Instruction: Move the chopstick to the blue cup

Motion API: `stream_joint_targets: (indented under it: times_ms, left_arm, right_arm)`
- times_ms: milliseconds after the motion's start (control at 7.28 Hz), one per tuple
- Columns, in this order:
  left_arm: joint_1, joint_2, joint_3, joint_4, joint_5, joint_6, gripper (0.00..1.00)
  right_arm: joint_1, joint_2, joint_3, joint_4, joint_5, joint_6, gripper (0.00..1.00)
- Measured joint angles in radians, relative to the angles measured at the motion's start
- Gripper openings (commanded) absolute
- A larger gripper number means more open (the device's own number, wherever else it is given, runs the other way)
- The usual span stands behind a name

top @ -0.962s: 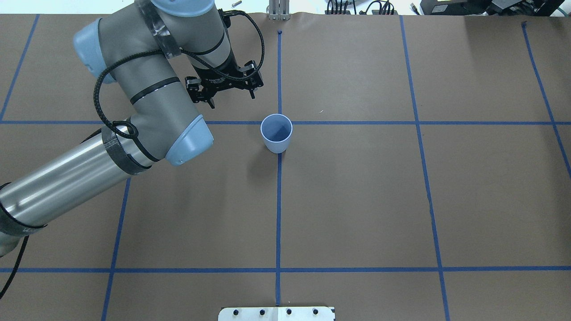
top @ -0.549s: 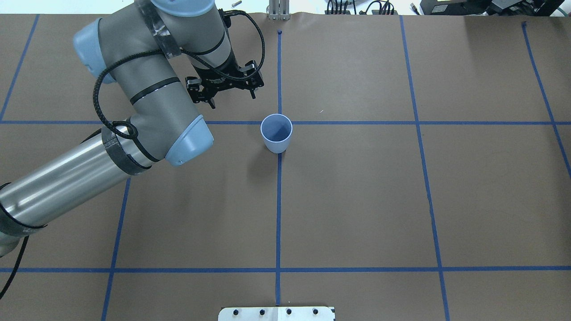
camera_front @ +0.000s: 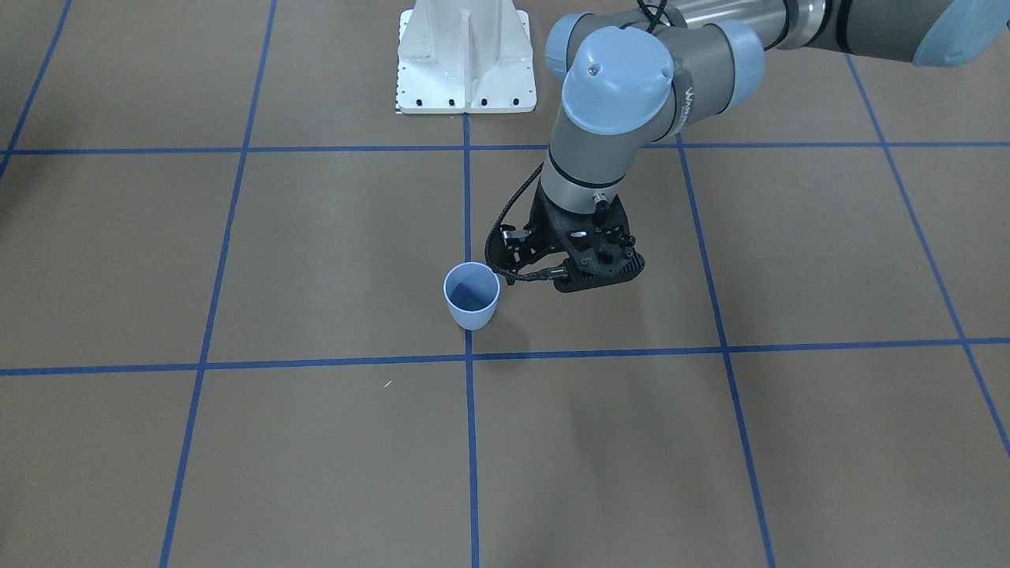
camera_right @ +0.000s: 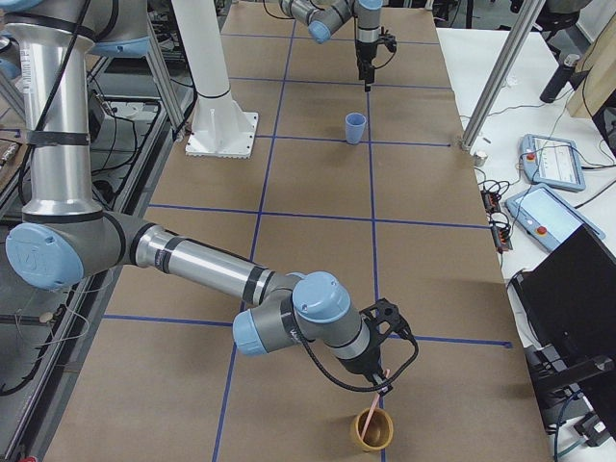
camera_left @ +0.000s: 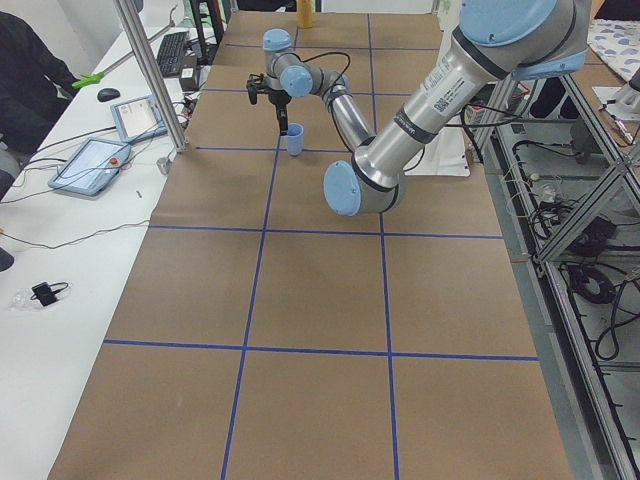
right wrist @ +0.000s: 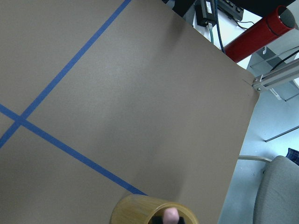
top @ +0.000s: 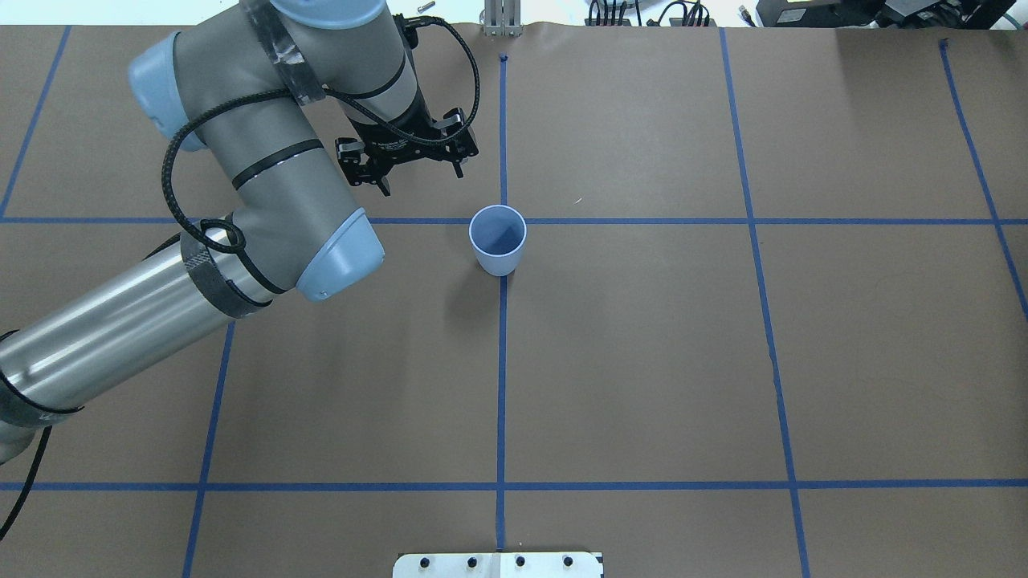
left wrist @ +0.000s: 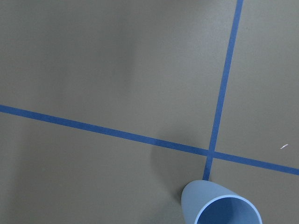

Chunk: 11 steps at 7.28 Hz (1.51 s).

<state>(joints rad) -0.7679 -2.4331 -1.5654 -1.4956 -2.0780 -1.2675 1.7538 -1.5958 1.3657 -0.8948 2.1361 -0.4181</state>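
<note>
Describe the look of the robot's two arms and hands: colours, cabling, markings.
Both arms are grey and silver tubes with pale blue round joint caps. The left arm carries black bands, white lettering near the wrist and a braided black cable running to its black two-fingered left hand. The right arm looks alike, with a black right hand.

The blue cup stands upright at the middle of the table, its mouth open to the air above. The left gripper, jaws spread, hangs just beside it toward the far edge, and the left arm crosses the left half. Open tabletop runs from the cup to the right end, where the right gripper hangs over a tan cup.
</note>
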Motion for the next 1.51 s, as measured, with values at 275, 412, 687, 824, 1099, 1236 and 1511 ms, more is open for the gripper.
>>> stream_joint_targets:
  times_ms: [275, 412, 687, 824, 1099, 1236, 1511]
  left_arm:
    - [0.001, 0.001, 0.0, 0.0, 0.0, 0.0, 0.98]
    - [0.001, 0.001, 0.001, 0.0, 0.0, 0.0, 0.98]
    - [0.001, 0.007, 0.001, -0.001, -0.001, 0.002, 0.98]
    - [0.002, 0.02, 0.0, -0.012, -0.001, 0.003, 0.98]
    - [0.002, 0.051, -0.002, -0.049, -0.001, 0.004, 0.98]
    - [0.001, 0.061, -0.008, -0.057, -0.002, 0.006, 0.98]
    - [-0.04, 0.103, -0.054, -0.055, -0.005, 0.029, 0.98]
  right_arm:
    - [0.005, 0.002, 0.029, -0.004, 0.0, 0.043, 0.0]
    - [0.005, 0.005, 0.055, -0.008, 0.0, 0.077, 0.0]
    - [0.008, 0.024, 0.113, -0.013, -0.002, 0.132, 0.0]
    - [0.012, 0.053, 0.13, -0.021, -0.002, 0.141, 0.0]
    - [0.022, 0.173, 0.207, -0.2, 0.001, 0.146, 0.0]
    - [0.02, 0.256, 0.271, -0.367, 0.002, 0.163, 0.0]
    - [-0.051, 0.371, 0.359, -0.555, 0.016, 0.358, 0.0]
